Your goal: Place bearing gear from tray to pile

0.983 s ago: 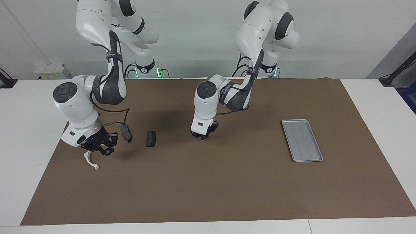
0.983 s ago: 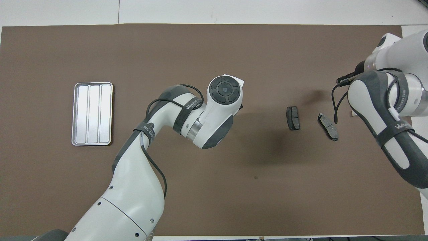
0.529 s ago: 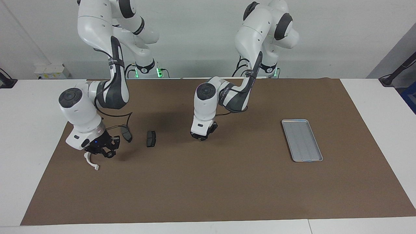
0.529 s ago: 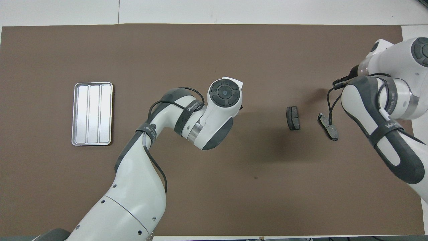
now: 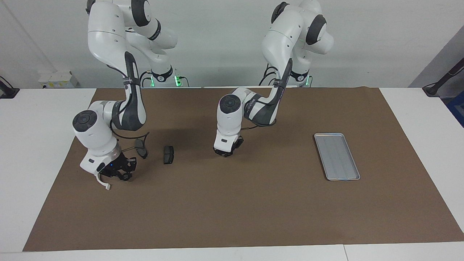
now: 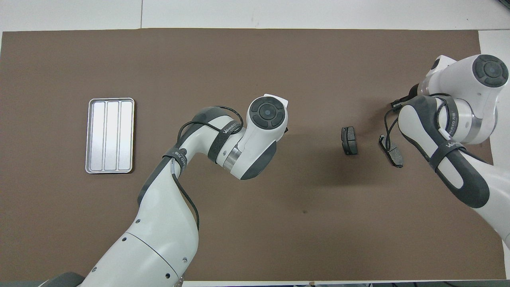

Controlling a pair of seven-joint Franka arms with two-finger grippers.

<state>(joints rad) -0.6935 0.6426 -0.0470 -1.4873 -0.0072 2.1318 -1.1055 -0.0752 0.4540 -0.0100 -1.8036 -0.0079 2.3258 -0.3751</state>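
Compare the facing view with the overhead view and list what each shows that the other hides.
Facing view only: most of the right claw, over the white curved plastic bracket, and the left claw low over the brown mat.
Overhead view only: nothing extra; the arms' bodies cover the left claw, most of the right claw and the bracket.
Both: the ribbed silver-grey metal tray and two dark grey brake-pad plates.

Left arm extended toward mid-table, wrist bent straight down, left gripper [image 5: 225,153] held low above the mat. Right arm folded at the elbow (forearm near vertical), right gripper [image 5: 116,175] pointed down, close to the surface at its own end.
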